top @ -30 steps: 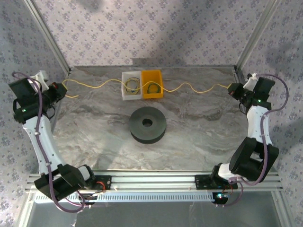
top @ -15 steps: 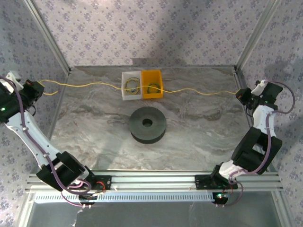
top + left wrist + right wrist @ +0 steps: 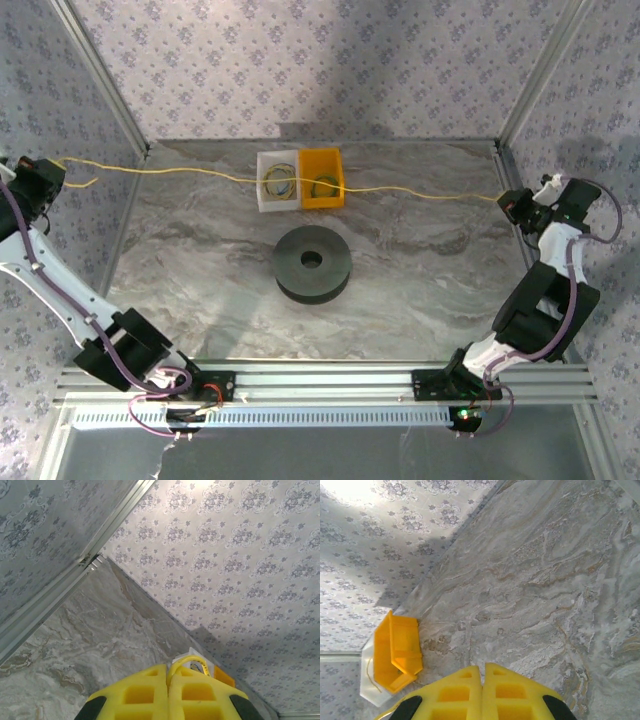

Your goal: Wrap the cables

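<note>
**Desk:** Where's the cable (image 3: 420, 193)?

**Me:** It's strung almost straight behind the spool (image 3: 312, 262), passing over both bins. The left gripper (image 3: 52, 168) has one end, far left of the spool. The right gripper (image 3: 507, 200) has the other, far right. My left pads (image 3: 168, 672) are pressed together with yellow wire poking out. The right pads (image 3: 482, 672) are pressed together too, and I take it they're pinching the far end.

**Desk:** Handling?

**Me:** My guess is it's feather-light, limp and kink-prone, and likely to slide through foam. I'd grip near the ends and keep gentle tension.

**Desk:** Bins?

**Me:** The white bin (image 3: 262, 190), just behind the spool, holds a yellow coil (image 3: 280, 180). The orange bin (image 3: 337, 170) touches its right side and holds a darker coil (image 3: 322, 186).
</note>
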